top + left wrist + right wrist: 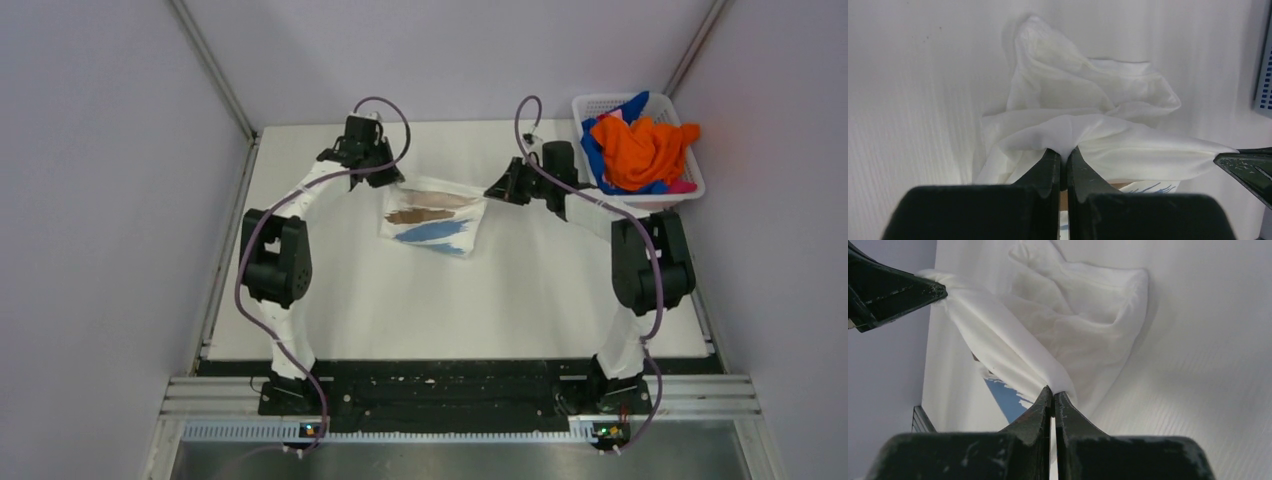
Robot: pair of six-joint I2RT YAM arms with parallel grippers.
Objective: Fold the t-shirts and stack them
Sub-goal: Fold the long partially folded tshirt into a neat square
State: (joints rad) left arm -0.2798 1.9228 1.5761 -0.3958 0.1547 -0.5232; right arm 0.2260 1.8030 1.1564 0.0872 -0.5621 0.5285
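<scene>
A white t-shirt (433,218) with brown and blue printed strokes hangs bunched between both grippers over the far half of the table. My left gripper (397,180) is shut on its left top edge; the pinched fold shows in the left wrist view at the white t-shirt (1088,125), gripper (1064,152). My right gripper (492,192) is shut on the right top edge; in the right wrist view the white t-shirt (1078,315) runs from my gripper (1053,391) up to the other gripper's fingers (898,292). Orange (640,148), blue (592,150) and pink (682,186) t-shirts lie heaped in the basket.
The white lattice basket (592,104) stands at the table's far right corner, just behind my right arm. The white table (450,300) is walled on left, right and back. A black rail (450,385) carries both arm bases at the near edge.
</scene>
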